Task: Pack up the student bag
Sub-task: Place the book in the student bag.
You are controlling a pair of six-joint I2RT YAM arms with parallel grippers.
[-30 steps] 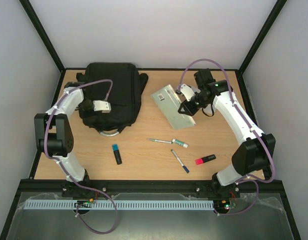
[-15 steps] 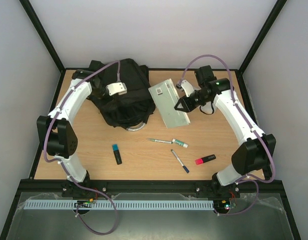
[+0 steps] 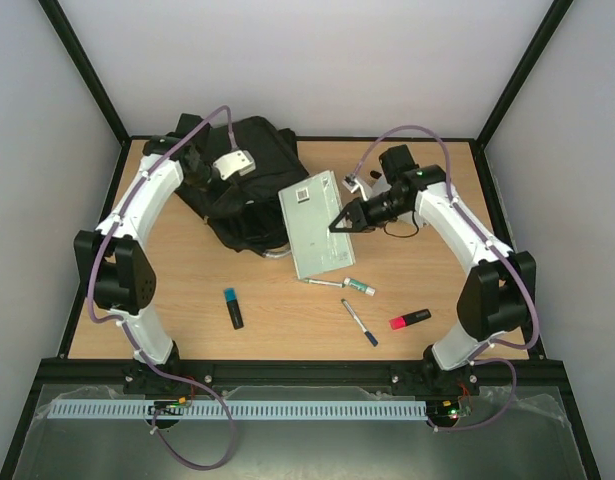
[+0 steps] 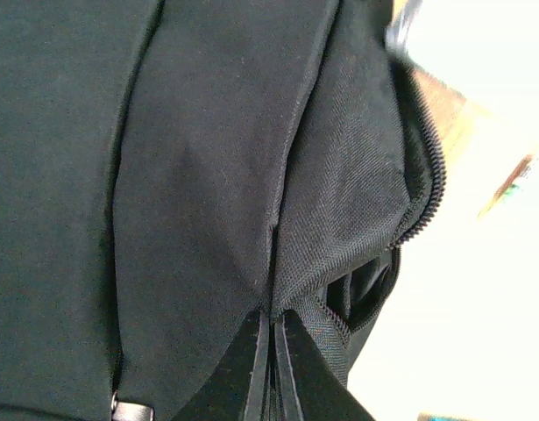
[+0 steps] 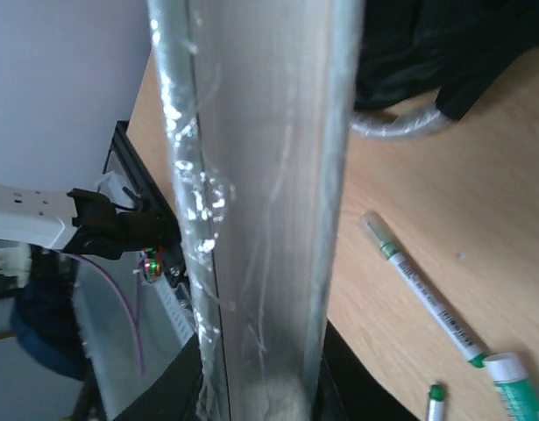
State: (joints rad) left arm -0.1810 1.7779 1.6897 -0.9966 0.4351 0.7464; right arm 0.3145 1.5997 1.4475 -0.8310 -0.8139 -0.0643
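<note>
1. The left arm point(image 3: 139, 203) runs from its base toward 12 o'clock, with the wrist bent toward 3 o'clock.
2. The left gripper point(image 3: 201, 178) has its fingers point(image 4: 251, 368) pinched together on a fold of the student bag point(image 3: 257, 160).
3. The right arm point(image 3: 457, 222) reaches toward 12 o'clock, then folds toward 8 o'clock.
4. The right gripper point(image 3: 339, 222) clamps a grey-green book point(image 3: 312, 230) by its edge.
</note>
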